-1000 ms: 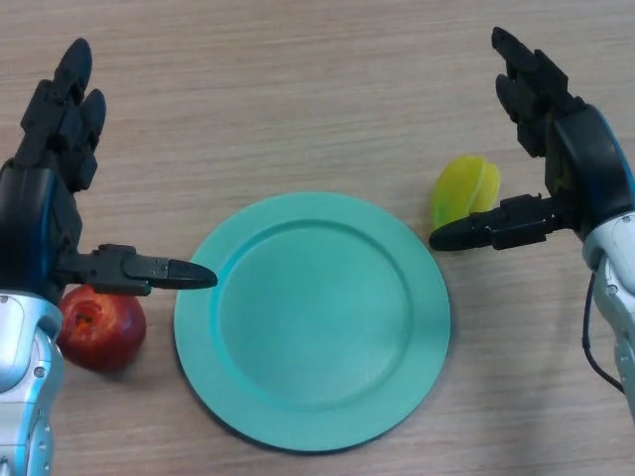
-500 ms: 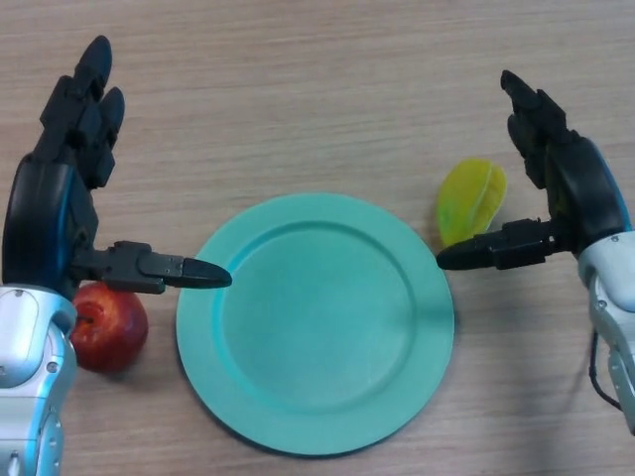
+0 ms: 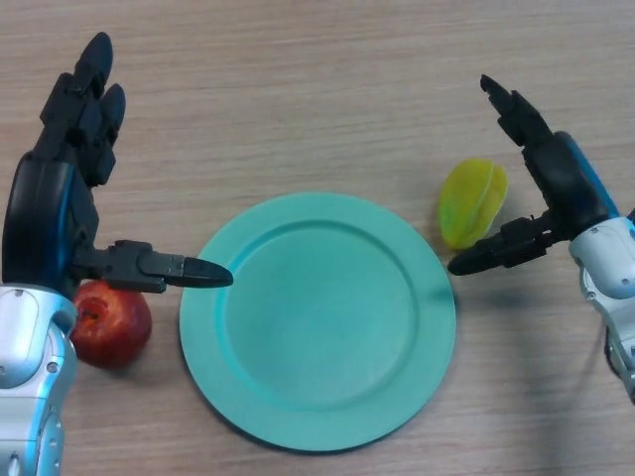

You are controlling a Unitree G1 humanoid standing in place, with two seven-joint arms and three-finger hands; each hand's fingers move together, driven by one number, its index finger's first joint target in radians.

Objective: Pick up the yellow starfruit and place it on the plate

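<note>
The yellow starfruit point(image 3: 471, 202) lies on the wooden table just right of the teal plate point(image 3: 317, 319). My right hand point(image 3: 562, 185) is open beside it on its right, fingers stretched up and away, thumb pointing left just below the fruit. It does not hold the fruit. My left hand point(image 3: 58, 203) is open at the left, thumb pointing toward the plate's left rim.
A red apple point(image 3: 109, 323) lies left of the plate, under my left hand's thumb. The wooden table point(image 3: 298, 89) stretches away behind the plate.
My right hand has turned and shifted slightly lower and to the right, its thumb now below the starfruit. The left hand shifted a little sideways early on, then stayed still.
</note>
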